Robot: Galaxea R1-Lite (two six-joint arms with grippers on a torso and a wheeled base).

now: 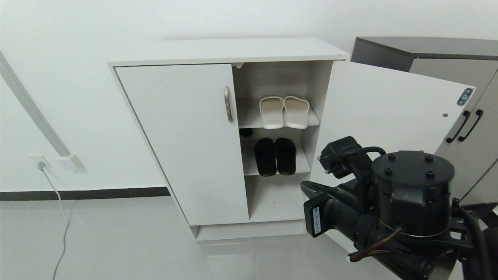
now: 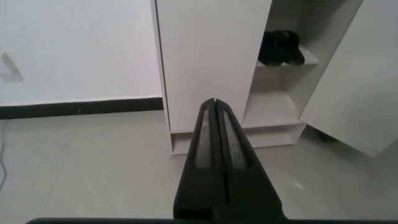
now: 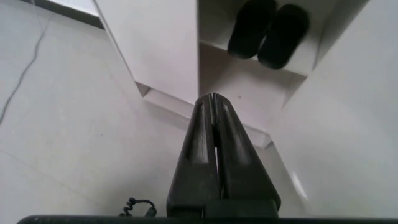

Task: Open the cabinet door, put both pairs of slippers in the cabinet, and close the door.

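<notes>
Sitting side by side on the upper shelf of the white two-door cabinet [image 1: 233,49] is a cream pair of slippers [image 1: 284,112]. A black pair of slippers [image 1: 275,156] lies on the shelf just below. The cabinet's right door [image 1: 389,112] stands swung open and its left door [image 1: 183,144] is shut. The left fingers [image 2: 204,140] are pressed together and empty, above the floor, near and left of the black pair. The right fingers [image 3: 200,137] are likewise pinched together and empty, nearer than that pair and lower. The black right arm [image 1: 408,186] hides the open door's lower edge. A grey cabinet [image 1: 459,74] stands to the right.
</notes>
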